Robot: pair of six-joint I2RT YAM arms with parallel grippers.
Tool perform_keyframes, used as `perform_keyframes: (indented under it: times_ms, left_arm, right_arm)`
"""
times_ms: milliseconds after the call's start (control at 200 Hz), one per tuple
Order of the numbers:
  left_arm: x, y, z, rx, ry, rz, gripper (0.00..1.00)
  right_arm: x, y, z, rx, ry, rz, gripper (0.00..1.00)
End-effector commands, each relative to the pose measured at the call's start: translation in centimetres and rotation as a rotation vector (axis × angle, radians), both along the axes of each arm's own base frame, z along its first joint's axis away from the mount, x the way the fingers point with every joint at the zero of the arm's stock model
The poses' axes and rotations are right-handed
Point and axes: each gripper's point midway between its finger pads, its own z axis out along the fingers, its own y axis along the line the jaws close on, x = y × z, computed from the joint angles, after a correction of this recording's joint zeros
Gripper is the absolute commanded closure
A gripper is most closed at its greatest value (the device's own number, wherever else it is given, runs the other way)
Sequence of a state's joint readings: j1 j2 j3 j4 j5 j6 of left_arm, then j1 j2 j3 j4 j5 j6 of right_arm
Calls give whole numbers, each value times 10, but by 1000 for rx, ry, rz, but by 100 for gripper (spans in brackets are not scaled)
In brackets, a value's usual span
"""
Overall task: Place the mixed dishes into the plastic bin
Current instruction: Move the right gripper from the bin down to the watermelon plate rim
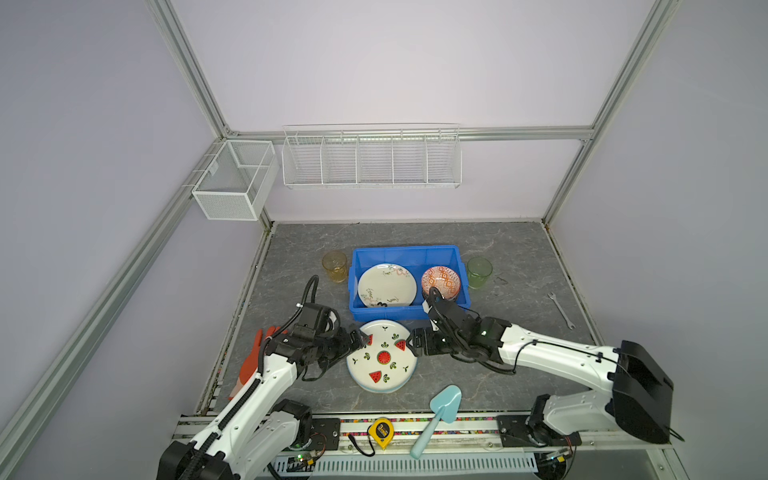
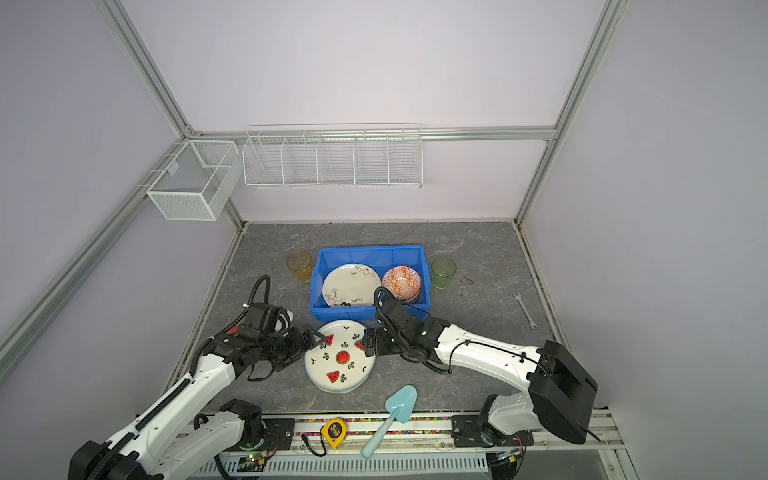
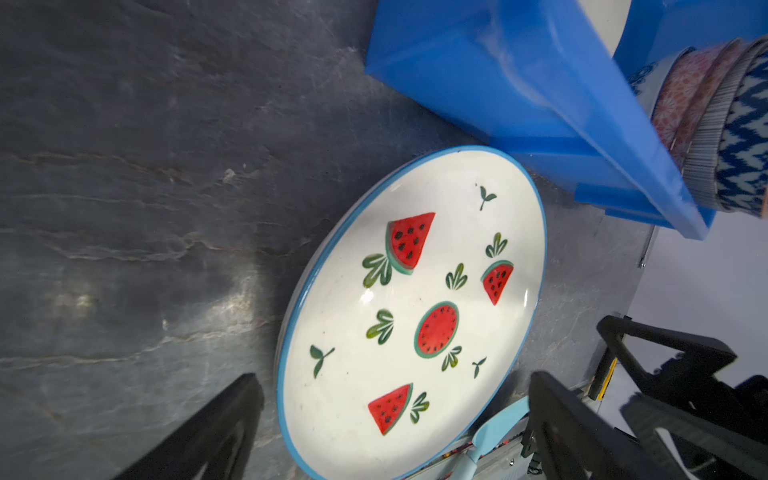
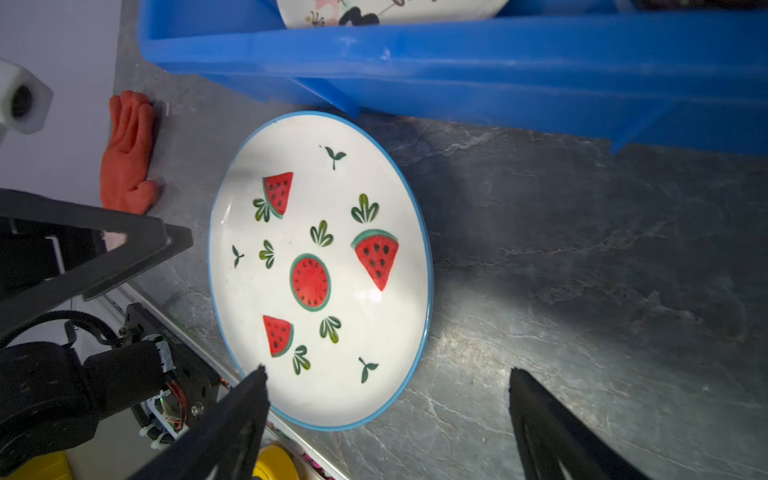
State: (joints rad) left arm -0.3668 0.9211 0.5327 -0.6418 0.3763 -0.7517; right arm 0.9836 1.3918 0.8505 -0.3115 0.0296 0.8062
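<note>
A white plate with watermelons (image 1: 381,356) (image 2: 340,355) lies on the table just in front of the blue plastic bin (image 1: 409,249) (image 2: 370,249). Inside the bin are a cream doodle plate (image 1: 386,286) and a stack of patterned bowls with an orange one on top (image 1: 441,282). An amber cup (image 1: 335,266) stands left of the bin and a green cup (image 1: 479,272) right of it. My left gripper (image 1: 358,345) (image 3: 395,378) is open at the plate's left rim. My right gripper (image 1: 411,345) (image 4: 388,372) is open at its right rim. Neither holds anything.
A light-teal scoop (image 1: 440,415) and a yellow tape measure (image 1: 381,432) lie at the table's front edge. An orange glove (image 1: 249,365) lies at the left under my left arm, a wrench (image 1: 561,309) at the right. White wire baskets (image 1: 372,158) hang on the back wall.
</note>
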Motion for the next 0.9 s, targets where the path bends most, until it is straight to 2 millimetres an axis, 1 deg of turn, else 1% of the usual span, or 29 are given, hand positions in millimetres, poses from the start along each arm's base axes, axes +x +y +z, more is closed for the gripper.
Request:
perform_keyframes:
  times_ms: [0, 165, 290, 420, 555, 760, 785, 895]
  left_arm:
    - [7, 5, -6, 27, -23, 38, 1]
    - [6, 10, -13, 49, -21, 53, 0]
    - [7, 9, -20, 43, -9, 65, 0]
    - [8, 6, -21, 43, 0, 59, 0]
    - [8, 5, -22, 44, 1, 50, 1]
    - [6, 3, -24, 32, 10, 39, 1]
    - [6, 2, -24, 28, 13, 37, 0]
    - [5, 0, -26, 21, 17, 30, 1]
  right_arm:
    - [6, 4, -8, 3, -9, -31, 8]
    - [6, 9, -16, -1, -1, -8, 8]
    - [3, 15, -24, 11, 24, 6, 8]
    - [3, 24, -29, 34, 41, 20, 7]
    - [4, 34, -29, 39, 44, 39, 8]
    - [-2, 41, -39, 26, 57, 43, 7]
    - [1, 50, -28, 51, 41, 45, 7]
    - [0, 57, -26, 51, 34, 45, 7]
